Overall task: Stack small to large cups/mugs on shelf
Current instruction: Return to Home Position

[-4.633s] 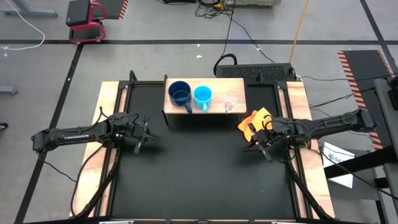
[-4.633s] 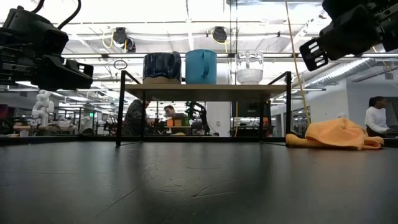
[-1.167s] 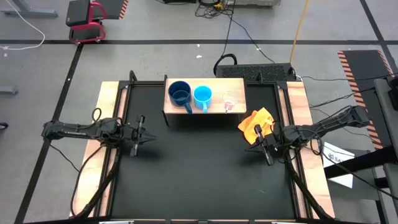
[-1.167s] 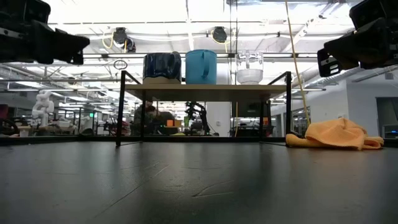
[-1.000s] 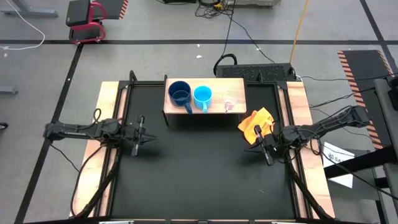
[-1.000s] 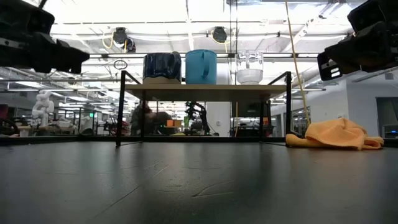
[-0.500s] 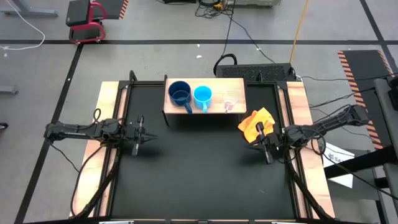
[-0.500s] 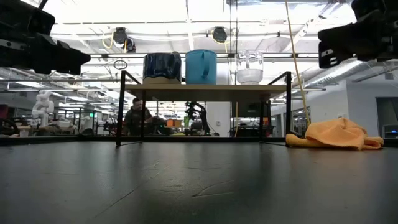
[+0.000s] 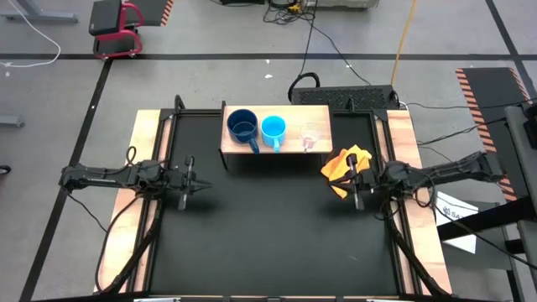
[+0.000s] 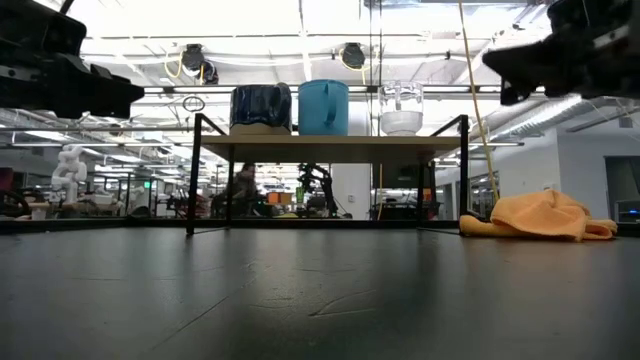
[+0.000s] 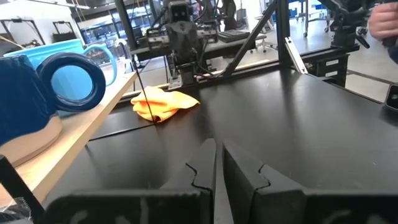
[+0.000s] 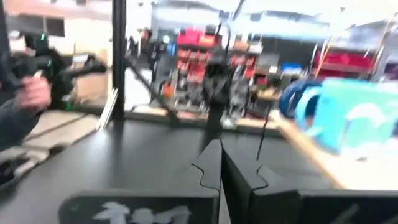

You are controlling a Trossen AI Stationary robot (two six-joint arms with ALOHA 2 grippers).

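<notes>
Finding the navy mug (image 9: 242, 126), blue mug (image 9: 273, 128) and glass cup (image 9: 311, 136) side by side on the shelf (image 9: 323, 111), I judge placing done and only homing left; my left gripper (image 11: 217, 148) and right gripper (image 12: 219, 150) hang closed and empty, well apart from it.

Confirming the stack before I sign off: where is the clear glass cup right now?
In the high view the glass cup stands on the shelf at its right end, beside the sky-blue mug.
</notes>
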